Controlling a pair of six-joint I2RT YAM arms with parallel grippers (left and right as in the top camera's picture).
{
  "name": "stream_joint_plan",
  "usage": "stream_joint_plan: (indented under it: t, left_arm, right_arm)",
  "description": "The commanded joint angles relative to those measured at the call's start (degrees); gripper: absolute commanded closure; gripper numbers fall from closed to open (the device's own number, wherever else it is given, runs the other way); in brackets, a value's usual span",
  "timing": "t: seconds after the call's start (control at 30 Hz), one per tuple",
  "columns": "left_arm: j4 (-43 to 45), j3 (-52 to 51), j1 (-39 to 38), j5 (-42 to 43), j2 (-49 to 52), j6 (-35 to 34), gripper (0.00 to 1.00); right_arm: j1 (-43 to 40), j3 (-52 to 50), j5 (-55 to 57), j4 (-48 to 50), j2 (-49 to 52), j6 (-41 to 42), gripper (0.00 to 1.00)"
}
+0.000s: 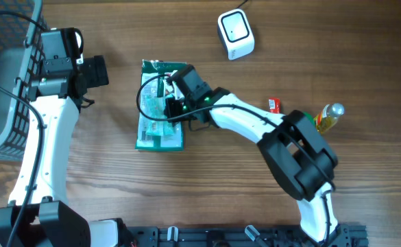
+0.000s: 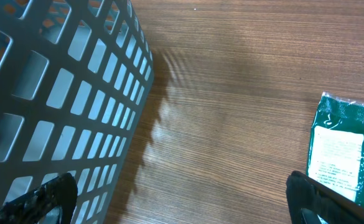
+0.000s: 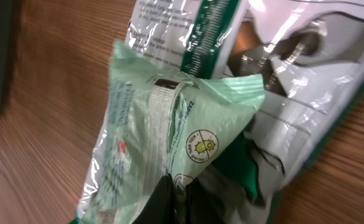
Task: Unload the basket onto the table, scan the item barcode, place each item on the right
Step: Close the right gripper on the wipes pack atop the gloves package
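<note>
The item is a pale green wipes packet (image 3: 169,124) lying on a dark green and white bag (image 3: 306,93) in the middle of the table. My right gripper (image 3: 180,202) is shut on the packet's crumpled film, pinching a fold between its black fingers; from above the right gripper (image 1: 173,96) sits over the green pile (image 1: 160,127). I see no barcode on it. The white scanner (image 1: 236,34) stands at the back, right of the pile. My left gripper (image 2: 178,208) hangs open over bare wood beside the basket, holding nothing, with the green bag (image 2: 343,155) at its right.
A grey mesh basket (image 1: 1,82) fills the far left; its wall (image 2: 57,93) is close to my left fingers. A small red item (image 1: 274,104) and a yellow bottle (image 1: 327,118) lie to the right of the right arm.
</note>
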Motion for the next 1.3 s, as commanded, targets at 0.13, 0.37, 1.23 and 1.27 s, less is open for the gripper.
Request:
stream_joint_plan:
  t: [0.13,0.37,1.23,1.27]
  left_arm:
    - [0.13,0.13,0.00,-0.11,-0.09,0.44,0.00]
    - [0.13,0.13,0.00,-0.11,-0.09,0.44,0.00]
    - [0.13,0.13,0.02,-0.11,-0.09,0.44,0.00]
    - [0.13,0.13,0.02,-0.11,-0.09,0.44,0.00]
  right_arm:
    - [-8.09,-0.31,6.60,-15.04,-16.39,3.82,0.96]
    - [-10.05,-0.37,10.51,-25.44,-12.59,3.87,0.95]
    - [-2.03,0.68,-1.36,-24.06,-5.27,10.86,0.85]
    - [-2.29,0.68,-1.33,-24.09,-6.34,10.08,0.83]
